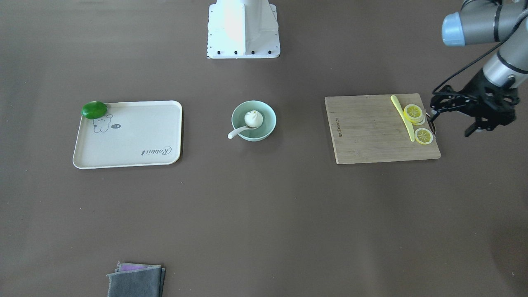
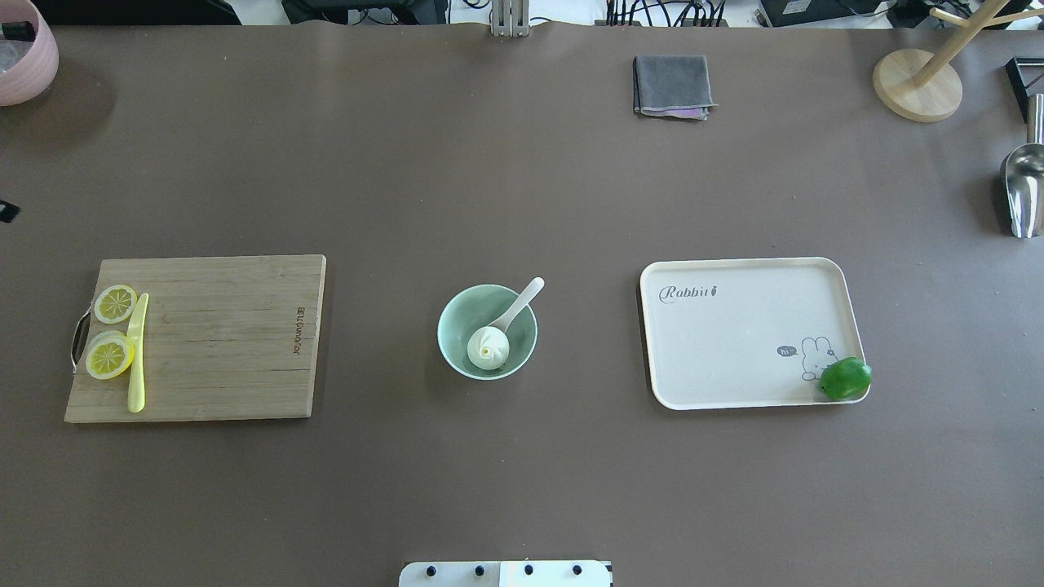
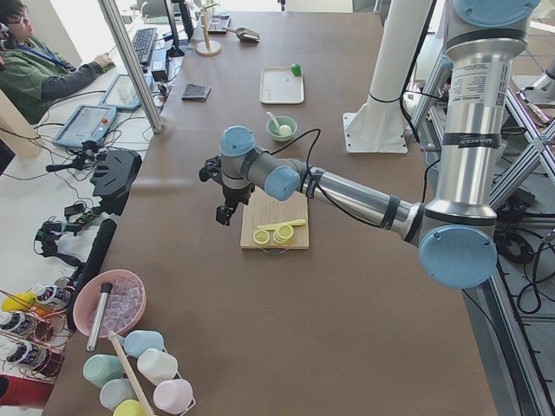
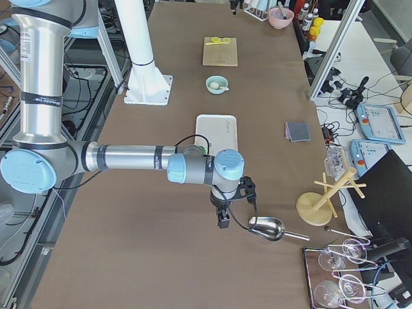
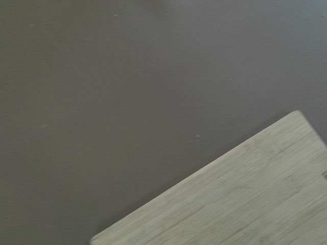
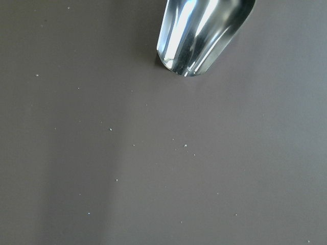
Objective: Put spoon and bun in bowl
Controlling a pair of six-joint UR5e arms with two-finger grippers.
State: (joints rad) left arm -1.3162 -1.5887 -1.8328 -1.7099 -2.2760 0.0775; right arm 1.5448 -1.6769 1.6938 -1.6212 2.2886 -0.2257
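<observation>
The pale mint-green bowl (image 1: 268, 123) (image 2: 453, 326) stands at the table's middle. The white bun (image 1: 253, 119) (image 2: 488, 348) lies inside it. The white spoon (image 1: 238, 132) (image 2: 522, 300) has its scoop in the bowl beside the bun, with its handle leaning out over the rim. My left gripper (image 1: 472, 123) (image 3: 224, 212) hangs above the table just past the outer end of the cutting board, far from the bowl; it is open. My right gripper (image 4: 223, 219) shows only in the right side view, near a metal scoop; it is open.
A wooden cutting board (image 1: 371, 132) carries lemon slices (image 1: 413, 112) and a yellow knife (image 1: 402, 117). A cream tray (image 1: 136, 140) has a green lime (image 1: 94, 109) at its corner. A grey cloth (image 2: 671, 85), a metal scoop (image 2: 1024, 187) and a wooden stand (image 2: 917, 85) lie at the edges.
</observation>
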